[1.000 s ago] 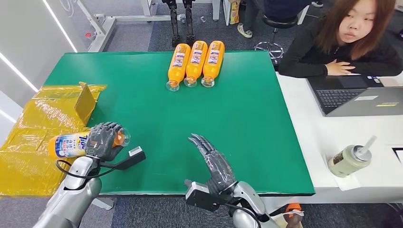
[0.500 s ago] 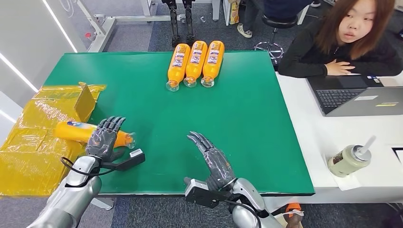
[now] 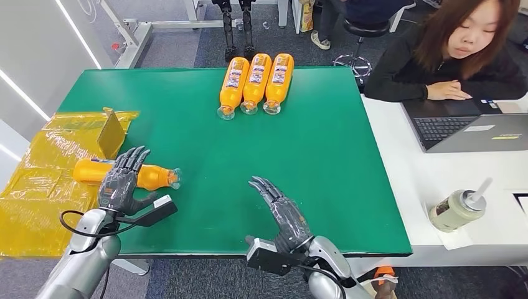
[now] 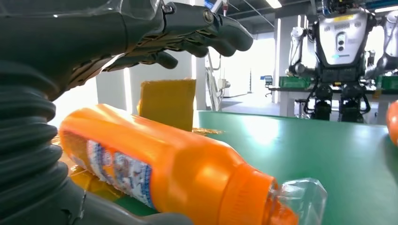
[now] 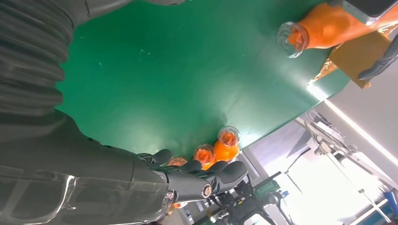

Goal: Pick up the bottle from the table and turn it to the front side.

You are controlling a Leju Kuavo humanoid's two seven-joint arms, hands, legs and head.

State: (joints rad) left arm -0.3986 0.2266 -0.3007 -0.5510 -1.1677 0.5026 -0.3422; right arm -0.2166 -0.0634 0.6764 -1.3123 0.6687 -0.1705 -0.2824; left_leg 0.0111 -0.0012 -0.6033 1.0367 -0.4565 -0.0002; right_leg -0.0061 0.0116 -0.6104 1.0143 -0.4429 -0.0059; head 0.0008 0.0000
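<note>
- Since a second ago, we see the bottle (image 3: 140, 175) leave the left hand (image 3: 119, 184); it now lies on its side at the green table (image 3: 324, 156)'s left edge, cap toward the middle.
- The left hand hovers over it, fingers spread, released.
- The left wrist view shows the bottle's label (image 4: 115, 168), which the head view hides.
- The right hand (image 3: 283, 215) is open, holding nothing.
- Three bottles (image 3: 255, 81) lie at the far edge.
</note>
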